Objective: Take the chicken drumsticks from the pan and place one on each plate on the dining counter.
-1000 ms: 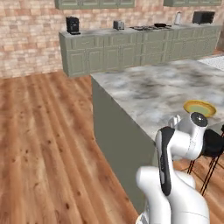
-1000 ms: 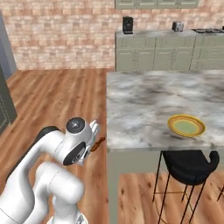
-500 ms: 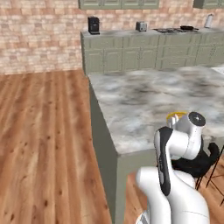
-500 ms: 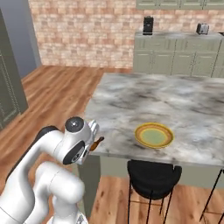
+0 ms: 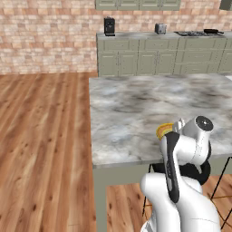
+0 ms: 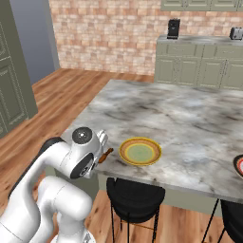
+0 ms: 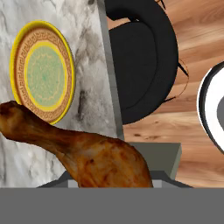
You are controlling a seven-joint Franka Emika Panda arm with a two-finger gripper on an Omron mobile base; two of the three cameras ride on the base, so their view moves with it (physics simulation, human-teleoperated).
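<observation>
Pincer (image 7: pixel 114 186) clamped on browned orange-brown chicken drumstick (image 7: pixel 83 153), bone end reaching toward round yellow plate with pale green centre (image 7: pixel 42 72), which lies just ahead near grey-white marble surface (image 7: pixel 89 94) edge.

The marble dining counter (image 6: pixel 190 118) bears a yellow plate (image 6: pixel 140 152) near its front edge.

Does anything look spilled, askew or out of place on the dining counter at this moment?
Nothing stands out. The yellow plate sits flat and empty near the dining counter edge, above a black stool. The chicken drumstick is held at the fingers, beside the plate and not yet on it. No spill or damage shows on the marble.
</observation>
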